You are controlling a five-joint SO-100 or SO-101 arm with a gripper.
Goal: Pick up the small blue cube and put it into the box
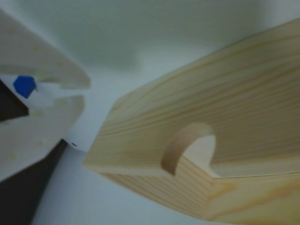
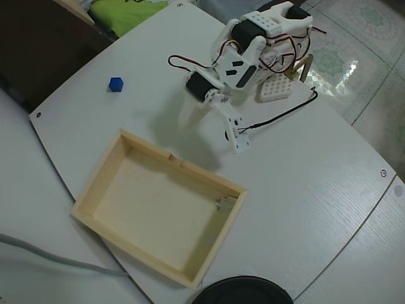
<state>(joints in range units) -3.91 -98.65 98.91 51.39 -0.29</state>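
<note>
Pale printed fingers of the claw (image 2: pixel 190 117) hang parted and empty above the table (image 2: pixel 304 190), centre-top of the overhead view. Step in hand, by judgement: approach; next, swing toward upper left to the small blue cube (image 2: pixel 116 83). Only the wrist view shows the cube (image 1: pixel 24 86) framed between the jaws; both views show the notch in the wall of the box (image 2: pixel 158 212).

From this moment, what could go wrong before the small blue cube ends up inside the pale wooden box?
1. The small blue cube lies near the white table's far-left edge; a clumsy approach might push it off.
2. The pale wooden box sits right below the tool; swinging low could hit its wall.
3. The cube is tiny, so the fingers may close beside it.
</note>
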